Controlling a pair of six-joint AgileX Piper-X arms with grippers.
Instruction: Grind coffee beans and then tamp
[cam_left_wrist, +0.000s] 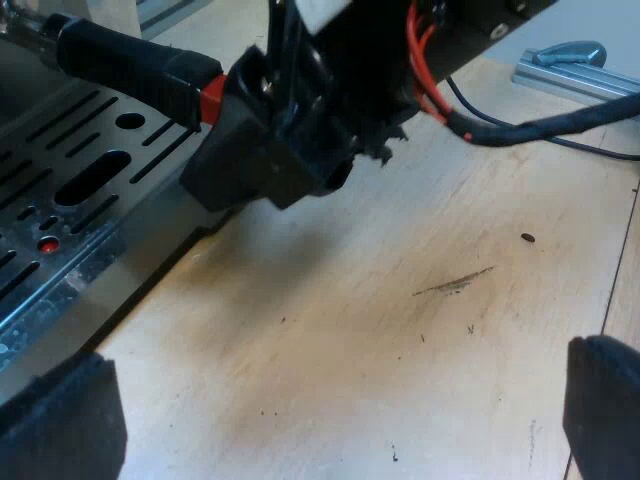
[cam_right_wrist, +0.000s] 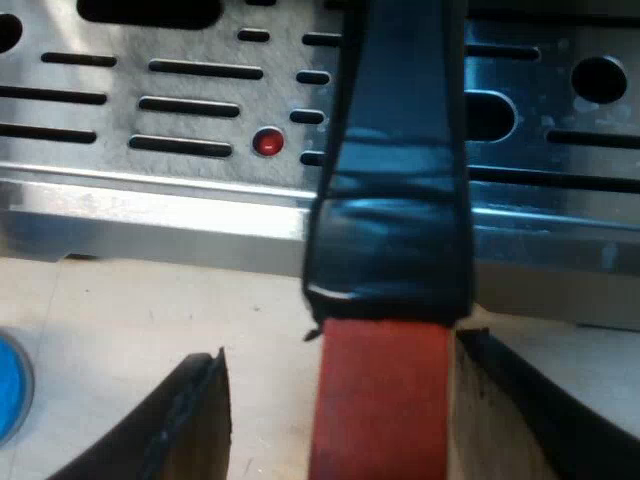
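The holder's dark handle (cam_right_wrist: 395, 150) reaches out over the espresso machine's slotted metal drip tray (cam_right_wrist: 150, 110). Its red end (cam_right_wrist: 380, 400) lies between the fingers of my right gripper (cam_right_wrist: 340, 400), which is open: one finger (cam_right_wrist: 195, 420) stands clear of the handle, the other finger (cam_right_wrist: 530, 400) sits close beside it. In the left wrist view the same handle (cam_left_wrist: 130, 60) and drip tray (cam_left_wrist: 80, 200) show, with the right gripper (cam_left_wrist: 280, 130) at the red end (cam_left_wrist: 212, 95). My left gripper (cam_left_wrist: 330, 410) hangs open over bare wooden table (cam_left_wrist: 380, 330), holding nothing. A blue tamper (cam_right_wrist: 8, 385) stands on the table by the tray's edge.
A red float button (cam_right_wrist: 267, 141) sits in the drip tray. A metal rail with a grey bracket (cam_left_wrist: 575, 65) lies at the table's far side. A dark speck (cam_left_wrist: 527, 237) and a smudge mark the wood.
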